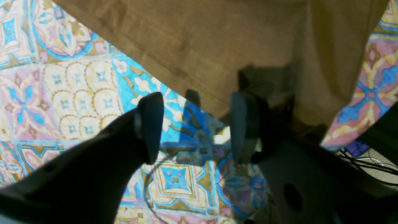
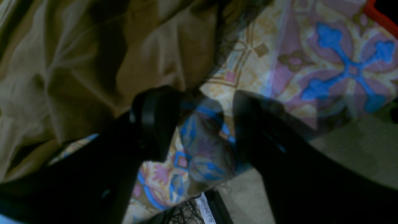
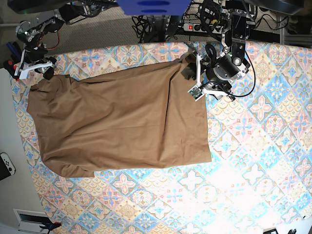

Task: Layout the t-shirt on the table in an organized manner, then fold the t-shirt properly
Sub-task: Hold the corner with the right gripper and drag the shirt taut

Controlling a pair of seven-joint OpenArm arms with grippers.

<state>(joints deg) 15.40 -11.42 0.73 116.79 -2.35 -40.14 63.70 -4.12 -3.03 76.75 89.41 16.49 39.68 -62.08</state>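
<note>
The tan-brown t-shirt (image 3: 117,122) lies spread across the left and middle of the patterned table (image 3: 253,146), with some wrinkles. My left gripper (image 3: 194,74) hovers at the shirt's far right corner. In the left wrist view the left gripper (image 1: 197,124) is open and empty over the table (image 1: 77,93), just short of the shirt's edge (image 1: 217,46). My right gripper (image 3: 43,71) is at the shirt's far left corner. In the right wrist view the right gripper (image 2: 202,124) is open and empty, with bunched shirt cloth (image 2: 77,77) beside its left finger (image 2: 155,121). The neck label is hidden.
Cables and a power strip (image 3: 195,25) lie beyond the table's far edge. A black controller (image 3: 6,165) lies left of the table. The table edge and beige carpet (image 2: 357,149) are close under the right gripper, and a red object (image 2: 379,15) is at that view's corner.
</note>
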